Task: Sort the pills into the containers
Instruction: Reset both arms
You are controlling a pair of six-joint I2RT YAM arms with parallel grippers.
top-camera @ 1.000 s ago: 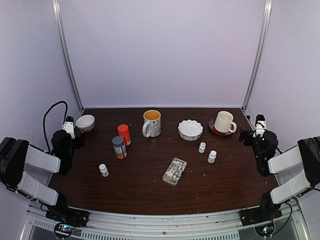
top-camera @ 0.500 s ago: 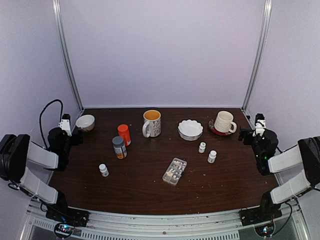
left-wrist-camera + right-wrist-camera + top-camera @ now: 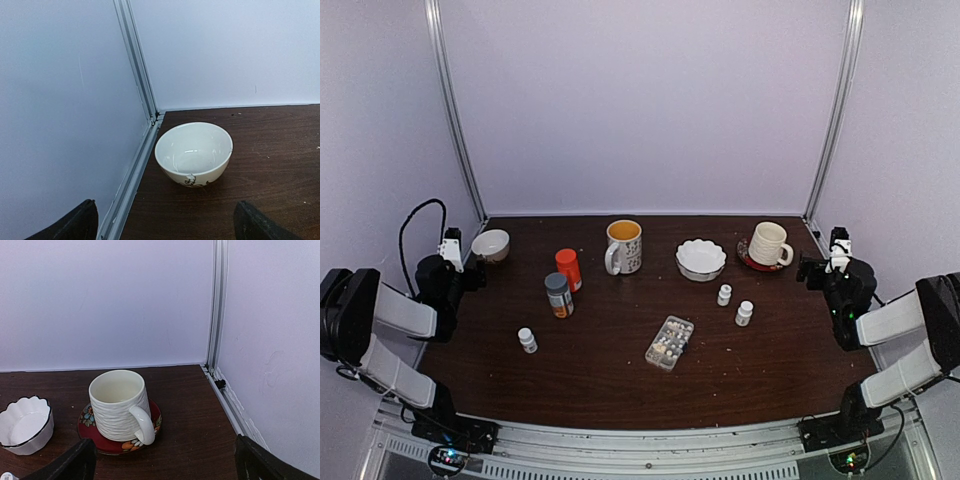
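Left gripper (image 3: pixel 470 268) and right gripper (image 3: pixel 812 268) are both gaping wide, holding nothing — hovering at the side edges of the table (image 3: pixel 620 385), prob. to keep the middle free. Box (image 3: pixel 669 342) is lying mid-table, near front, pills (image 3: pixel 671 336) showing inside — well apart from both.

We log a dark wooden table (image 3: pixel 620 390). Back row: cream bowl (image 3: pixel 490 244) far left, yellow-lined mug (image 3: pixel 623 246), scalloped white bowl (image 3: pixel 701 259), red floral saucer (image 3: pixel 105 444) under a ribbed mug (image 3: pixel 117 405). Nearer: orange bottle (image 3: pixel 568 269) just beside grey-capped bottle (image 3: pixel 558 295), clear organizer box (image 3: pixel 669 342), left white bottle (image 3: pixel 527 340), middle white bottle (image 3: pixel 724 295), right white bottle (image 3: pixel 744 313).
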